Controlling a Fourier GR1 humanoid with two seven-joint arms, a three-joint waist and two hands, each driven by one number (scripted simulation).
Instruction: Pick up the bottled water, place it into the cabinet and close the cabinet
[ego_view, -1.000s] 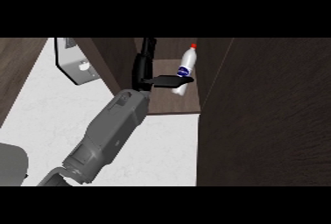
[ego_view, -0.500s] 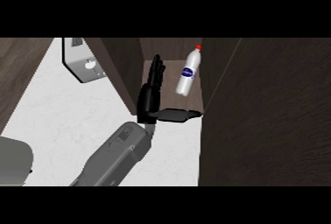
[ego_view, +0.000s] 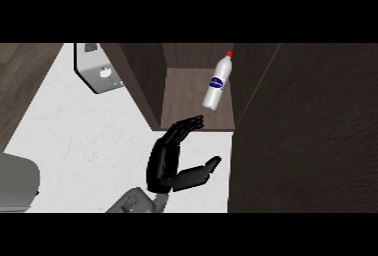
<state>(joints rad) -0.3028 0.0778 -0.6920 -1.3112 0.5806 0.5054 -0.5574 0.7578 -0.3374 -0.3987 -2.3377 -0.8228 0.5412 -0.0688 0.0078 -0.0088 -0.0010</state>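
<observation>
Now bottled water inside cabinet, left hand fingers curved, holding nothing; you swing door shut without bumping bottle.

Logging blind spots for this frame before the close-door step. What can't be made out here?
- Right hand: in no part of the head view.
- Left hand: its forearm is cut off by the lower edge.
- Bottled water: label text too small to read.
- Cabinet: top cut by the upper edge; the dark panel hides what lies to its right.
- White appliance: cut off at the top edge.
</observation>
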